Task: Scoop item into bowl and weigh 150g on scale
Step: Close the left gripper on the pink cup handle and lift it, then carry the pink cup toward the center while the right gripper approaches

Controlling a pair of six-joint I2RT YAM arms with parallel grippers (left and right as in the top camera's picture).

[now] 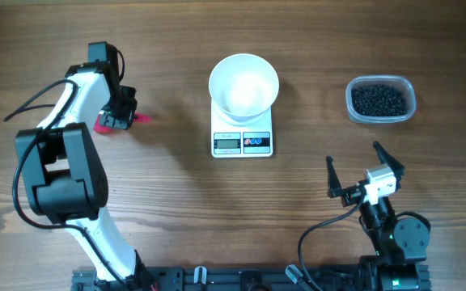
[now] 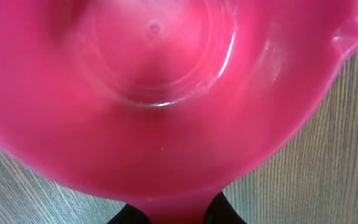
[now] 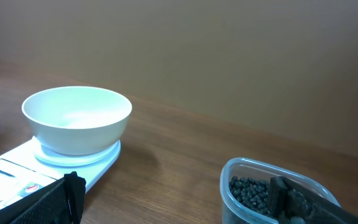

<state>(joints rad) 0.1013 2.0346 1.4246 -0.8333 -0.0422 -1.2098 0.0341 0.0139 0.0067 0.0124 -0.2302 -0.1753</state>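
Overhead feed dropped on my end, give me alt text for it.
An empty white bowl sits on the scale mid-table, with a clear tub of black beads at the right. The left gripper is down on a pink scoop at the left; the right gripper is open, holding nothing.

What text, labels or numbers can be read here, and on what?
Nothing is legible in any view.
The scale display: digits, if any, too small to read.
Its button panel: coloured marks, too blurred to read.
The pink scoop: small moulded centre mark, blurred.
The bowl and the tub: no markings visible.
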